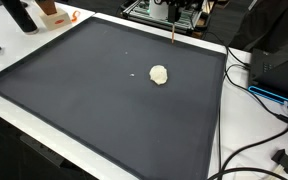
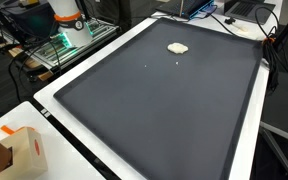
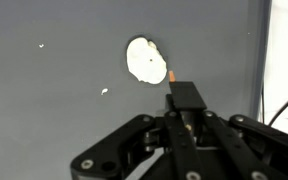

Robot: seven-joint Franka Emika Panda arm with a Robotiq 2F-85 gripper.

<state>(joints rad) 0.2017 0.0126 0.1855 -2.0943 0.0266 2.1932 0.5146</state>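
A white lump (image 3: 144,58) lies on the dark mat (image 3: 54,110), seen in both exterior views (image 1: 159,74) (image 2: 177,47). My gripper (image 3: 186,100) is shut on a thin stick whose orange-brown tip (image 3: 170,76) points at the lump's right edge in the wrist view. In an exterior view the stick (image 1: 173,35) hangs upright from the gripper (image 1: 176,14) above the mat's far edge, behind the lump and clear of it. Small white crumbs (image 3: 104,91) lie near the lump.
The mat (image 1: 84,100) covers most of a white table. Black cables (image 1: 254,95) and a dark box (image 1: 284,65) sit beside it. A cardboard box (image 2: 24,150) stands at a table corner. Equipment (image 2: 69,25) stands off the table edge.
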